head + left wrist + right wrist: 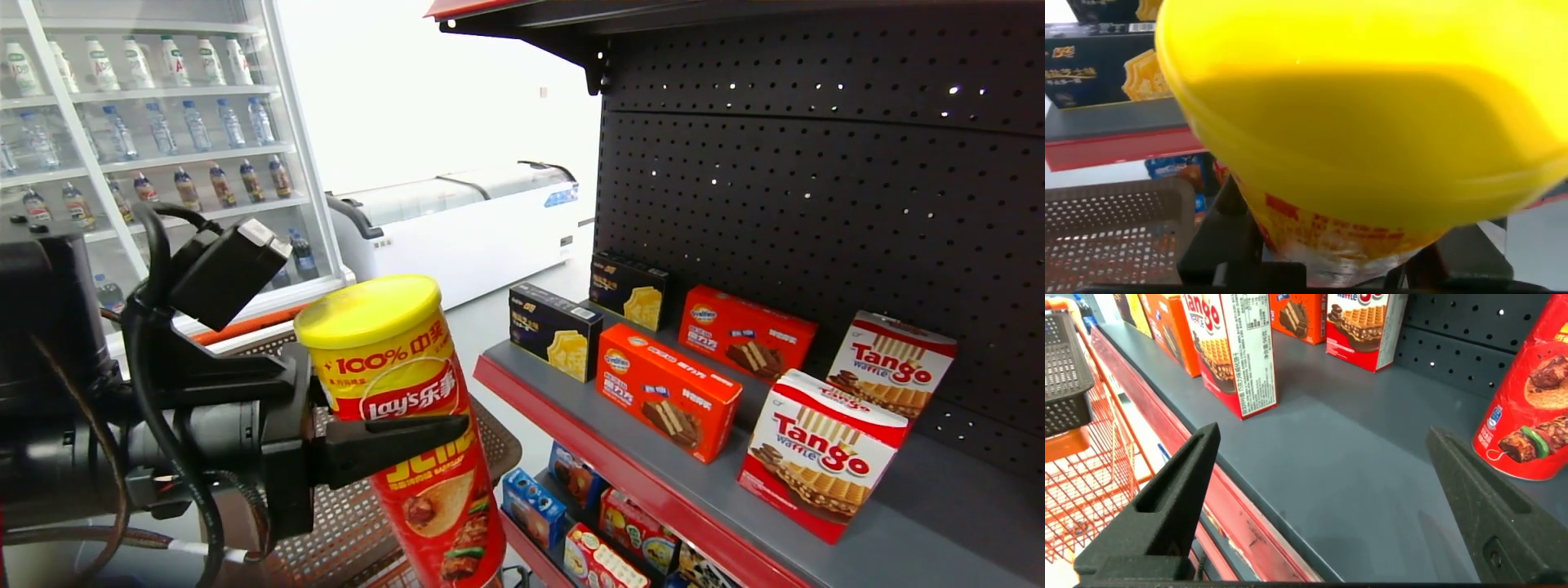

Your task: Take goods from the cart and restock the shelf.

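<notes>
A tall red chips can (416, 425) with a yellow lid is held upright in my left gripper (406, 437), which is shut on its middle, left of the grey shelf (571, 392) and above the cart basket (343, 523). In the left wrist view the can's yellow lid (1372, 106) looms close, with my left gripper (1339, 257) clamped below it. My right gripper (1323, 506) hangs open over a bare stretch of the shelf board (1355, 465), nothing between its fingers. A second red can (1535, 408) stands on the shelf beside it.
Black boxes (555, 331), orange boxes (669, 392) and white wafer boxes (824, 453) line the shelf before a pegboard back (816, 163). More goods (571, 514) sit on the lower shelf. An orange wire cart (1086, 490) stands by the shelf edge. A drinks cooler (147, 147) and chest freezer (465, 220) are behind.
</notes>
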